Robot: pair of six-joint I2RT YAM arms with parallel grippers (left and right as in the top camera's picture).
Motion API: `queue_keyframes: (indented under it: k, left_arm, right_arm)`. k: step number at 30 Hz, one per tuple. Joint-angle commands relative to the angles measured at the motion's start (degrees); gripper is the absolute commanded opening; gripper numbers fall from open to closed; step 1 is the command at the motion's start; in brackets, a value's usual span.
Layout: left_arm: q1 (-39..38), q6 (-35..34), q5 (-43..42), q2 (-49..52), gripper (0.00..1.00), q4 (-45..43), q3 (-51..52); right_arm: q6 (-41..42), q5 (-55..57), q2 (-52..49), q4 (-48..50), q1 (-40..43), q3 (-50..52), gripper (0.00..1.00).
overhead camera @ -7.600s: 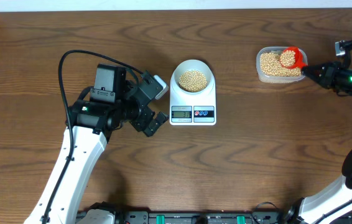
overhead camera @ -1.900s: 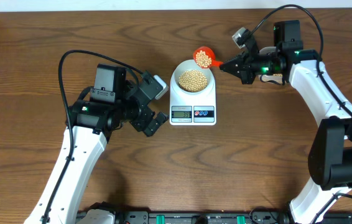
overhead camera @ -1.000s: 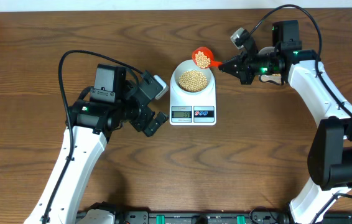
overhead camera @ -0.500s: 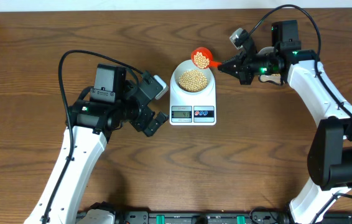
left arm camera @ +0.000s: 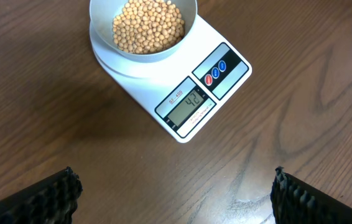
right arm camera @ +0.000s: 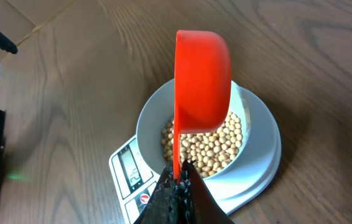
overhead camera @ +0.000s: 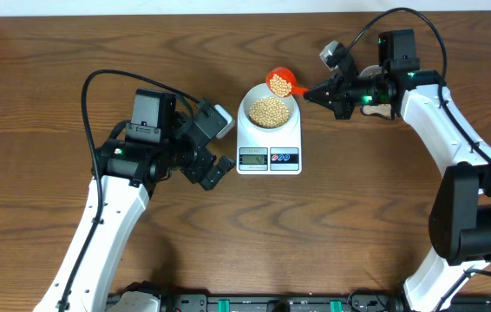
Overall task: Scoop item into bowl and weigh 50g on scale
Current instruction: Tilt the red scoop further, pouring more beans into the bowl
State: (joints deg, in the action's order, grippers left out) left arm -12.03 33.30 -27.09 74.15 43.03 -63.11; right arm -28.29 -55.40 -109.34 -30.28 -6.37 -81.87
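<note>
The pale bowl (overhead camera: 269, 108) sits on the white scale (overhead camera: 269, 147), partly filled with tan beans (overhead camera: 269, 111); the scale display (left arm camera: 191, 101) reads 42. My right gripper (overhead camera: 317, 90) is shut on the handle of a red scoop (overhead camera: 280, 82) holding beans, tilted at the bowl's upper right rim. In the right wrist view the scoop (right arm camera: 202, 78) hangs over the bowl (right arm camera: 151, 121), gripper (right arm camera: 179, 180) clamped on its handle. My left gripper (overhead camera: 215, 147) is open and empty left of the scale; its fingers (left arm camera: 176, 193) frame bare table.
The clear bean tub (overhead camera: 380, 106) is mostly hidden behind my right arm at the right. Cables run from both arms. The wooden table (overhead camera: 332, 225) stretches in front of the scale.
My right gripper has carried the bean-filled scoop from the tub at the far right to the bowl's rim, where it now holds still. The left arm has not moved.
</note>
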Motion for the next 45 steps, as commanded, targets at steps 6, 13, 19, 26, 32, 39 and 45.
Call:
queue_keyframes:
  k: [6, 13, 19, 26, 32, 39, 45]
  left_arm:
    - [0.2, 1.0, -0.5, 0.3, 1.00, 0.0, -1.2]
    - [0.2, 1.0, -0.5, 0.3, 1.00, 0.0, -1.2]
    - [0.2, 1.0, -0.5, 0.3, 0.99, 0.0, -1.2]
    - [0.2, 1.0, -0.5, 0.3, 1.00, 0.0, -1.2]
    - [0.2, 1.0, -0.5, 0.3, 1.00, 0.0, -1.2]
    - [0.2, 1.0, -0.5, 0.3, 1.00, 0.0, -1.2]
    - [0.2, 1.0, -0.5, 0.3, 1.00, 0.0, -1.2]
  right_arm:
    - [-3.2, 0.3, -0.4, 0.7, -0.8, 0.6, 0.01]
    - [-4.1, 0.0, -0.3, 0.9, -1.0, 0.8, 0.01]
    - [-4.8, 0.7, -0.2, 1.2, -1.2, 1.1, 0.01]
    - [-6.1, 0.8, -0.1, 1.7, -1.3, 1.2, 0.01]
    - [-6.1, 2.7, -0.2, 1.3, -1.5, 1.2, 0.01]
    - [-6.1, 2.7, -0.2, 1.2, -1.6, 1.2, 0.01]
    - [-6.1, 2.7, -0.2, 1.2, -1.6, 1.2, 0.01]
